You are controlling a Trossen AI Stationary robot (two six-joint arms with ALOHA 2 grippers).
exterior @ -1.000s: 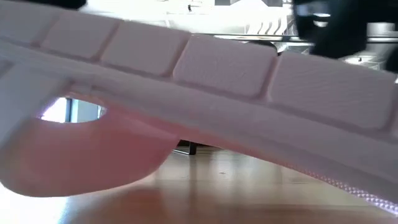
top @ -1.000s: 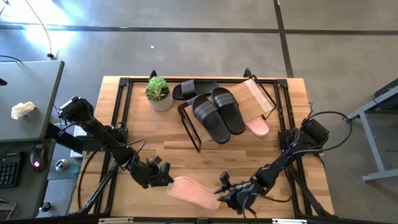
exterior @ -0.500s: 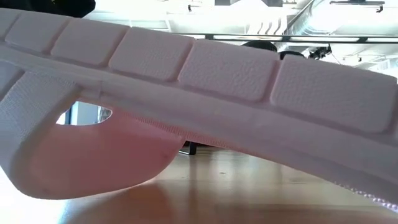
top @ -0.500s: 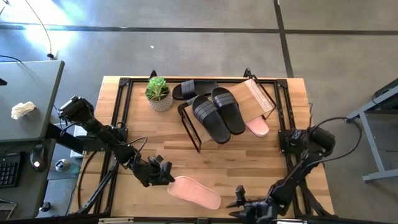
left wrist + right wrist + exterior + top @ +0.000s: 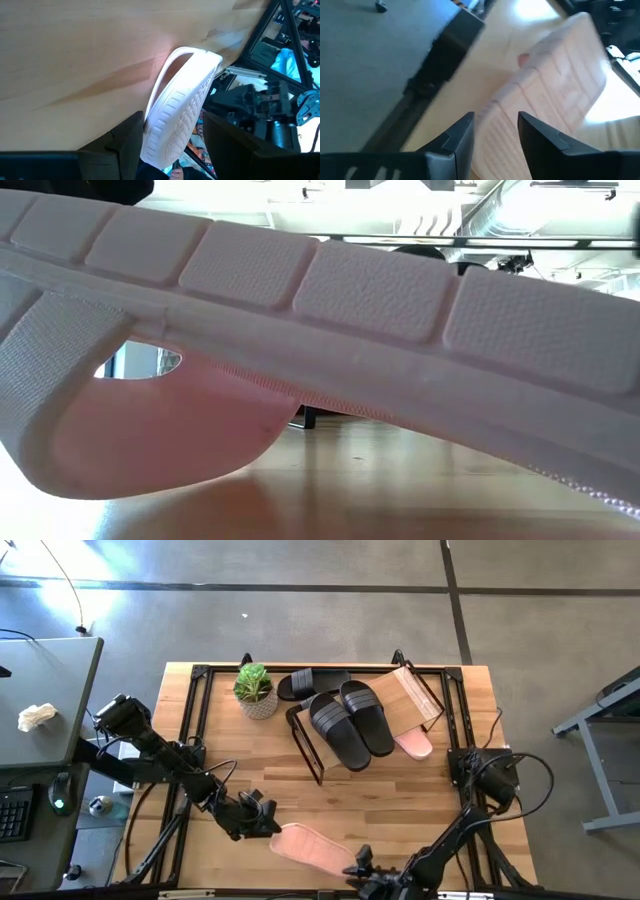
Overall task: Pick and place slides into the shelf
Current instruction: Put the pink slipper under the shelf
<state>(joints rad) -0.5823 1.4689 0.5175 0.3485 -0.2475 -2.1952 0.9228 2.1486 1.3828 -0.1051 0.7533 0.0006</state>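
A pale pink slide (image 5: 315, 848) lies tipped near the table's near edge, its ridged sole (image 5: 360, 290) filling the low view. My left gripper (image 5: 268, 825) is shut on the slide's left end. My right gripper (image 5: 362, 868) is open at the slide's right end (image 5: 555, 75), close to the near edge. The shelf (image 5: 412, 692) stands at the far side, and two black slides (image 5: 350, 722) rest on its wood board. A third black slide (image 5: 310, 682) lies behind them. The second pink slide (image 5: 413, 745) pokes out from under the board. My left gripper (image 5: 171, 120) pinches the pink slide's left end (image 5: 162, 145) between its two fingers, coming in low from the table's left. The slide is upside down with its sole turned up. The held end is raised. Whether my right gripper touches the slide, I cannot tell.
A potted green plant (image 5: 254, 688) stands at the far left, beside the shelf. Black frame rails (image 5: 190, 720) run along the table's edges. Bare wood (image 5: 400, 795) lies between the shelf and the pink slide.
My right gripper drew back from the pink slide's right end toward the near right corner, then came back left along the near edge toward that end. The slide stayed in my left gripper's hold.
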